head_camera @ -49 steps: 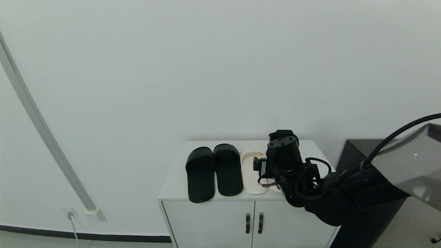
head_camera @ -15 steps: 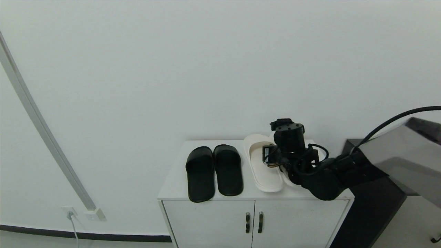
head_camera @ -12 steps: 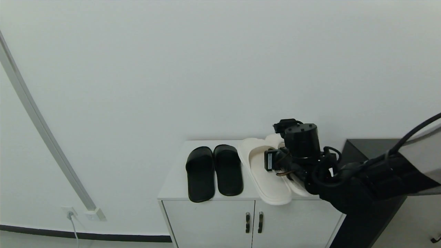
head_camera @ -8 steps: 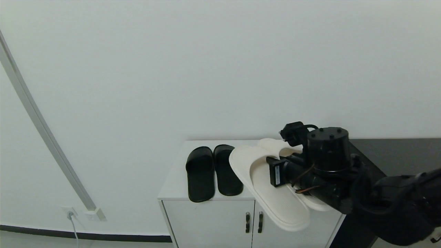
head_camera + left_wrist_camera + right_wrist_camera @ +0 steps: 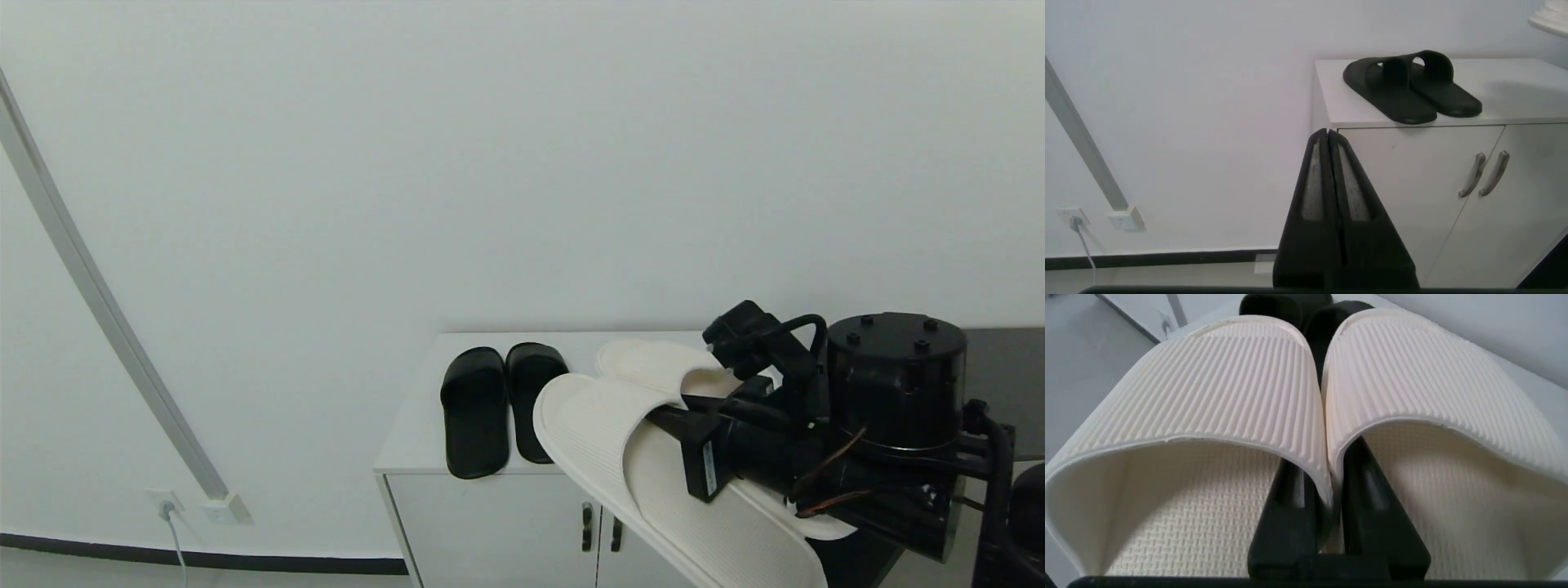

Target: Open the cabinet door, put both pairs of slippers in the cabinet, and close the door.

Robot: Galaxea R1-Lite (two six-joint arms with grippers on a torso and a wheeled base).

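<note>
My right gripper (image 5: 671, 411) is shut on the pair of white slippers (image 5: 608, 445), pinching the two straps' inner sides together (image 5: 1327, 486). The white slippers (image 5: 1208, 400) hang in the air in front of the cabinet's right half, toes pointing toward it. A pair of black slippers (image 5: 500, 408) lies side by side on the left of the white cabinet's top (image 5: 416, 445). Both cabinet doors (image 5: 490, 527) are closed, with their two handles (image 5: 586, 527) at the middle. My left gripper (image 5: 1329, 137) is shut and empty, low and to the left of the cabinet, facing the black slippers (image 5: 1413, 77).
A dark piece of furniture (image 5: 1000, 351) stands right of the cabinet. A white wall rises close behind it. A grey slanted strip (image 5: 82, 278) runs down the wall to a socket with a cable (image 5: 166, 508) at lower left.
My right gripper has lifted the white slippers off the cabinet top and drawn them back toward me, out past the cabinet's front edge. The black slippers have not moved.
</note>
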